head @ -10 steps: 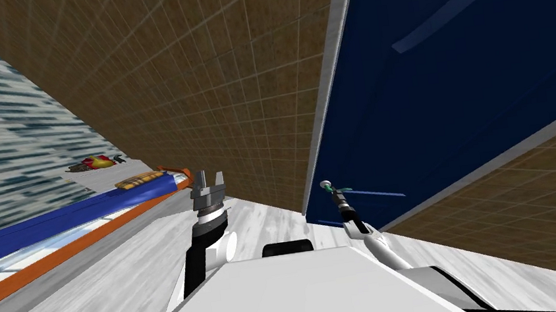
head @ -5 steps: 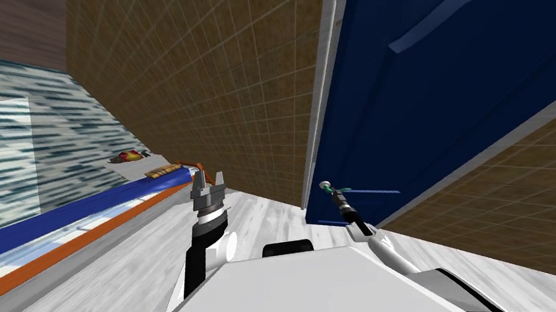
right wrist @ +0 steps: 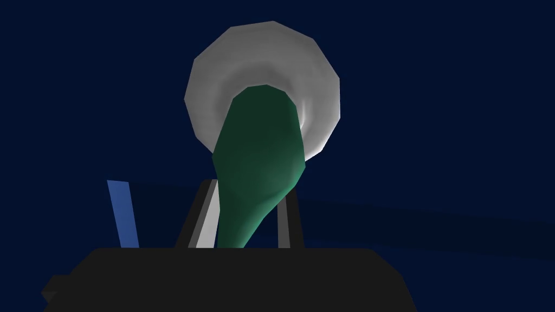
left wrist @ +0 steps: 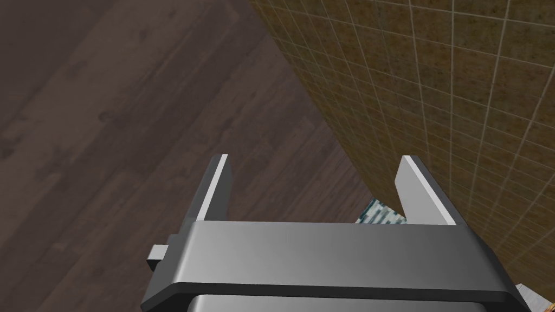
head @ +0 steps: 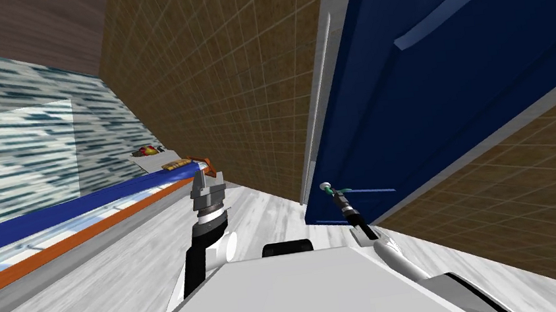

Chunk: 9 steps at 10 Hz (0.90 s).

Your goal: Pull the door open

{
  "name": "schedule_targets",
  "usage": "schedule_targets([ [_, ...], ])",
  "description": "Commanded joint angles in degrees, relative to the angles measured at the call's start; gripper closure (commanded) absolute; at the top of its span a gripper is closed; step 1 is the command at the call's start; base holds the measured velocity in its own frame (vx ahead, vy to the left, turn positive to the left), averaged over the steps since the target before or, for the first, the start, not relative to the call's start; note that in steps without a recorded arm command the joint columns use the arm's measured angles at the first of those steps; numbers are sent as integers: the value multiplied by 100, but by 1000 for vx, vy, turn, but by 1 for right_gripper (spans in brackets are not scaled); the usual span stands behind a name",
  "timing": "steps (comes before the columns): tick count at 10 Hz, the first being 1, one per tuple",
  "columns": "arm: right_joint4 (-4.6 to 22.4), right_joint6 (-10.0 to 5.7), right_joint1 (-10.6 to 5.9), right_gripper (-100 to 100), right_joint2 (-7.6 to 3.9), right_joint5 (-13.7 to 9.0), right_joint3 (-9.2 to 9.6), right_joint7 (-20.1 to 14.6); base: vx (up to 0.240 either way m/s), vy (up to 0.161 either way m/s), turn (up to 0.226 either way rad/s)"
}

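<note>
The left gripper is raised just ahead of the chest. Its two fingers stand wide apart with nothing between them. It is well clear of the door, over the pale floor.

The right arm reaches forward to the door handle. The right gripper is clamped on it, one blade pressing each side of the green lever. The lever is broad where it leaves a round grey rosette and tapers to the thin end held between the fingers. In the head view the handle lies along the door's face. It points from the rosette away from the door's nearer long edge and towards the middle of the panel.

The dark blue door bears a raised curved moulding. It stands out from its grey frame, and a strip of frame shows past the door's edge.

Beyond the frame runs a brown tiled wall. Farther off on the robot's left is a long counter edged in blue and orange. A small red and yellow object lies at its far end, too small to identify.
</note>
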Motion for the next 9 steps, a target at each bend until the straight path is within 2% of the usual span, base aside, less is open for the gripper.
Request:
schedule_targets([
  [1,-89,-151,143,100,-108,45,151,-143,-235,-79,139],
  [3,-141,-274,239,100,-211,79,274,-268,-238,-100,103],
  [4,-58,-234,169,100,-160,73,247,-229,-110,-41,34],
  [5,-79,-418,316,100,-258,93,347,-344,-168,-67,193],
  [6,-85,-463,348,100,-286,96,366,-369,-232,-108,182],
  [9,-127,-758,561,100,-471,116,489,-533,-194,-57,137],
])
